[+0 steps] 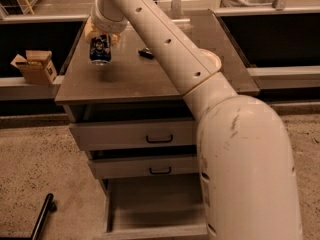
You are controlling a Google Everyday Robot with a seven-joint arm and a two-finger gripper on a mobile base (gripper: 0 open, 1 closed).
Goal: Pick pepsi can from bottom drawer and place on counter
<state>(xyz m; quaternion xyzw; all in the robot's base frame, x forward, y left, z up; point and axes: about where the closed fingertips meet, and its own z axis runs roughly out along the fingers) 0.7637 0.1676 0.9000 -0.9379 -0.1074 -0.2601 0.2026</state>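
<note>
The pepsi can [100, 50] is dark blue with white markings and is at the left part of the counter [150, 76], with its shadow below it. My gripper [101, 34] is at the end of the white arm, over the counter's far left, and is opening around the top of the can. The bottom drawer [157, 206] stands pulled out below the two shallower drawers; its visible grey inside holds nothing, and the arm hides its right part.
A small flat black wrapper [145, 53] lies on the counter right of the can. A cardboard box [36, 66] sits on a ledge left of the cabinet. My thick white arm [240, 154] fills the right foreground. A black bar [42, 216] lies on the floor at lower left.
</note>
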